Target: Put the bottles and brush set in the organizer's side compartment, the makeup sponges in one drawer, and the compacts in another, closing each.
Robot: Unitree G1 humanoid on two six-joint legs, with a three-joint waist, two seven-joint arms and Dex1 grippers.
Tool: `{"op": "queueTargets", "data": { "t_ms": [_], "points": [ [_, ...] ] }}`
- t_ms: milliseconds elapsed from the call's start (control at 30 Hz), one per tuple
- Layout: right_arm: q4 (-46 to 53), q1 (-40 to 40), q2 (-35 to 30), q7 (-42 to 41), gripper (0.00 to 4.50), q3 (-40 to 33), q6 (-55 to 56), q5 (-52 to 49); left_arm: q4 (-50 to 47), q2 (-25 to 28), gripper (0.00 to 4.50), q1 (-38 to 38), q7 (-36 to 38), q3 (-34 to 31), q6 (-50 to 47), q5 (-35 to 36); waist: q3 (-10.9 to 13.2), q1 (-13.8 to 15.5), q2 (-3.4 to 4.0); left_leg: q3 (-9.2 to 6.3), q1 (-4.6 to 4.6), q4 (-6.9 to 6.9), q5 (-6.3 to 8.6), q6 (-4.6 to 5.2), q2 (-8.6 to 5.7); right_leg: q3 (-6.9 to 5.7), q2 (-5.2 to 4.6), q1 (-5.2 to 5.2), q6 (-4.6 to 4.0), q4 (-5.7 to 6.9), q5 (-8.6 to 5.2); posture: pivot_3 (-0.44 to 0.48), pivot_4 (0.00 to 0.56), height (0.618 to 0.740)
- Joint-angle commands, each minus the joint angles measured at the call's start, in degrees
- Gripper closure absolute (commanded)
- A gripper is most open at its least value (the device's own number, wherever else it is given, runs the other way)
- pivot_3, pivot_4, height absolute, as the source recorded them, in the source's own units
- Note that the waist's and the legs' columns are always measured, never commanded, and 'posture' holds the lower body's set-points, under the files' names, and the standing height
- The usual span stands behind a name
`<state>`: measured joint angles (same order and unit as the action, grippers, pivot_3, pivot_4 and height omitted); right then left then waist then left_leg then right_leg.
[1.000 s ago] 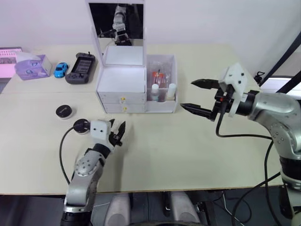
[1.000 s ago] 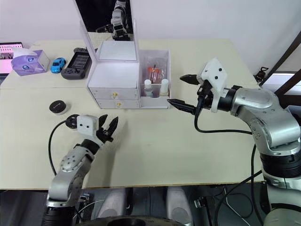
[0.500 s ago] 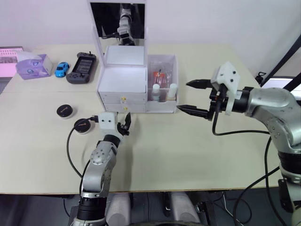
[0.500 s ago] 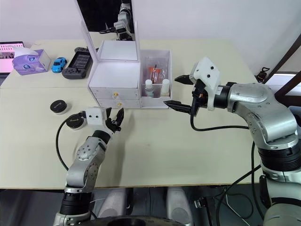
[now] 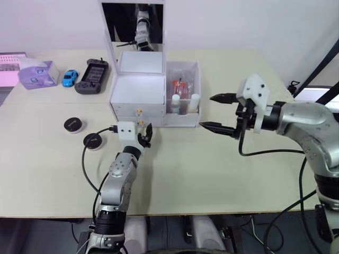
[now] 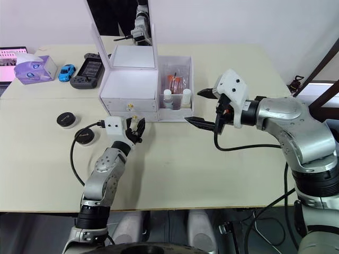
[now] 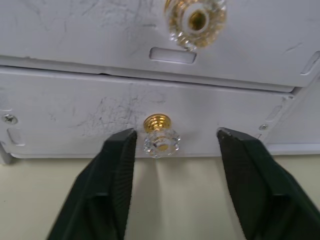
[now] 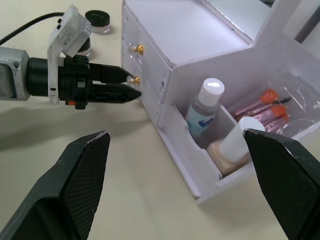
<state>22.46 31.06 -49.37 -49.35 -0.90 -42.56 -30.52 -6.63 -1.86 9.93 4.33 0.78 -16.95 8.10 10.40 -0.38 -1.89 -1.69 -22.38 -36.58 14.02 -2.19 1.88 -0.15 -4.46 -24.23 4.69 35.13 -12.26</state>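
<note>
The white organizer (image 5: 136,92) stands mid-table with its mirror lid up and both drawers shut. Two bottles (image 5: 175,103) and the brush set (image 8: 265,107) sit in its side compartment (image 5: 183,117). My left gripper (image 7: 175,137) is open right at the lower drawer, one finger on each side of its crystal knob (image 7: 161,142), apart from it. Right of the organizer, my right gripper (image 5: 207,111) hovers open and holds nothing. Two black compacts (image 5: 72,125) (image 5: 94,141) lie on the table to the organizer's left. The makeup sponges are out of view.
At the back left lie a purple tissue box (image 5: 36,74), a blue toy car (image 5: 68,78) and a dark game console (image 5: 91,76). A black cable (image 5: 87,159) loops from my left wrist near the compacts.
My left gripper has moved forward and to the right, from beside the compacts up to the lower drawer's knob. The right gripper has stayed open, shifting only slightly.
</note>
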Motion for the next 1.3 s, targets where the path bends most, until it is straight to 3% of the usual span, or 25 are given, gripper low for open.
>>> {"op": "queueTargets", "data": {
  "t_ms": [33, 67, 100, 300, 467, 800, 1133, 1233, 1300],
  "points": [
    [1.5, 0.2, -1.1, 0.4, 0.00, -1.9, 1.1, 1.0, -0.1, -0.6, 3.69, 1.2, -0.1, -0.5, 1.6, 0.6, 0.0, 0.0, 0.00, 0.00, 0.00, 0.00, 0.00, 0.00, 0.00, 0.00, 0.00, 0.00, 0.00, 0.00, 0.00, 0.000, 0.150, 0.740],
    [1.4, 0.2, -1.0, 0.4, 0.00, -1.8, 1.1, 1.0, -0.1, -0.5, 4.19, 1.3, 0.1, -0.4, 1.8, 0.5, 0.0, 0.0, 0.00, 0.00, 0.00, 0.00, 0.00, 0.00, 0.00, 0.00, 0.00, 0.00, 0.00, 0.00, 0.00, 0.000, 0.150, 0.740],
    [1.3, 0.2, -1.0, 0.4, 0.00, -1.9, 1.1, 1.0, -0.2, -0.4, 4.25, 1.3, 0.4, -0.2, 1.9, 0.3, 0.0, 0.0, 0.00, 0.00, 0.00, 0.00, 0.00, 0.00, 0.00, 0.00, 0.00, 0.00, 0.00, 0.00, 0.00, 0.000, 0.150, 0.740],
    [-1.1, 0.3, 0.3, 0.8, 0.00, -0.7, 4.1, 3.5, -4.3, 1.0, 4.25, -1.1, 2.5, 1.4, 0.4, 0.3, 0.0, 0.3, 0.00, 0.00, -0.01, 0.00, 0.00, 0.00, 0.00, 0.00, 0.00, 0.00, 0.01, -0.03, 0.00, 0.000, 0.150, 0.740],
    [-2.9, 1.0, 4.2, 1.1, 0.00, 2.4, 6.4, 5.1, -14.8, 5.5, 4.25, -9.5, 7.6, 4.6, -2.9, 1.9, 0.0, -0.1, 0.01, 0.01, -0.01, 0.12, 0.01, 0.00, 0.00, 0.01, -0.01, -0.05, 0.02, -0.07, -0.02, 0.000, 0.150, 0.740],
    [-7.0, 3.4, 7.5, -1.1, 0.00, 5.2, 9.9, 7.4, -32.9, 13.1, 4.25, -24.7, 10.2, 3.0, -12.4, 7.0, 0.0, -0.2, 0.03, 0.00, -0.01, 0.21, 0.01, 0.00, 0.00, 0.00, -0.06, -0.09, 0.03, -0.10, -0.04, 0.000, 0.150, 0.740],
    [-8.3, 4.4, 8.9, -2.1, 0.00, 5.9, 10.4, 8.3, -34.7, 14.6, 4.25, -26.7, 9.8, 3.3, -17.2, 9.6, 0.0, -0.2, 0.04, 0.00, -0.01, 0.20, 0.01, 0.00, 0.00, -0.01, -0.06, -0.12, 0.25, -0.11, -0.17, 0.000, 0.150, 0.740],
    [-8.6, 4.8, 8.8, -2.4, 0.00, 5.7, 10.5, 8.4, -34.8, 14.3, 2.84, -26.7, 10.1, 2.5, -18.2, 11.3, 0.0, -0.2, 0.04, 0.00, -0.01, 0.21, 0.01, 0.00, 0.00, -0.01, -0.06, -0.12, 0.25, -0.11, -0.17, 0.000, 0.150, 0.740],
    [-9.2, 5.3, 9.2, -2.6, 0.00, 4.9, 9.7, 7.3, -36.5, 16.7, 1.84, -26.9, 13.2, -0.3, -21.6, 15.9, 0.0, -0.3, 0.04, 0.00, -0.01, 0.22, 0.01, 0.00, 0.00, -0.01, -0.06, -0.12, 0.25, -0.11, -0.17, 0.000, 0.150, 0.740]
  ]
}}
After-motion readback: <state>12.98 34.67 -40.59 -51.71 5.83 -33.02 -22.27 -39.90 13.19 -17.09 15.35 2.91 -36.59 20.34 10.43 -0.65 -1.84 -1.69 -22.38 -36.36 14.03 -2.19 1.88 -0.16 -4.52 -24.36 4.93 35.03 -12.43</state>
